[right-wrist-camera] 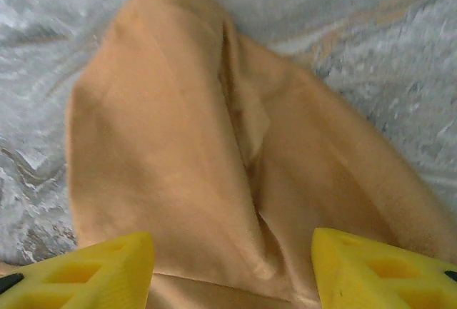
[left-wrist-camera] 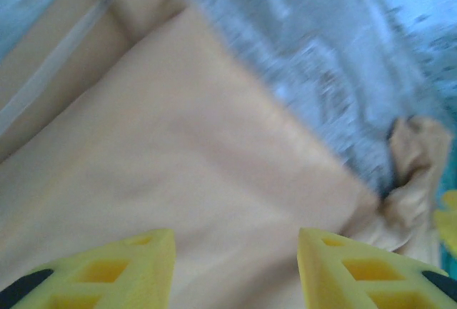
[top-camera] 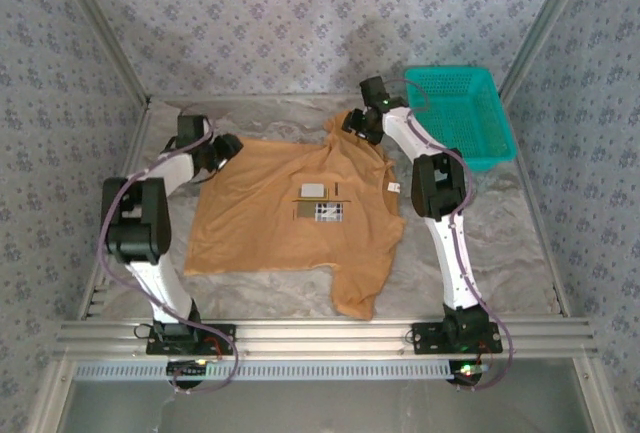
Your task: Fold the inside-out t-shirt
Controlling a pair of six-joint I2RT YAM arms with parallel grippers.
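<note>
Looking at the inside-out t-shirt point(top-camera: 290, 218) lying spread across the middle of the table point(top-camera: 500, 243). Further back, seeing both pincers hovering over its far edge: left gripper point(left-wrist-camera: 235, 241) released above the far-left corner, right gripper point(right-wrist-camera: 232, 241) also gaping above the bunched far sleeve. Probably wanting to be pinching both spots together (one layer only, ideally) and keeping the cloth taut. Beyond that, spotting the teal basket point(top-camera: 465, 118) at far right, apparently holding nothing.
</note>
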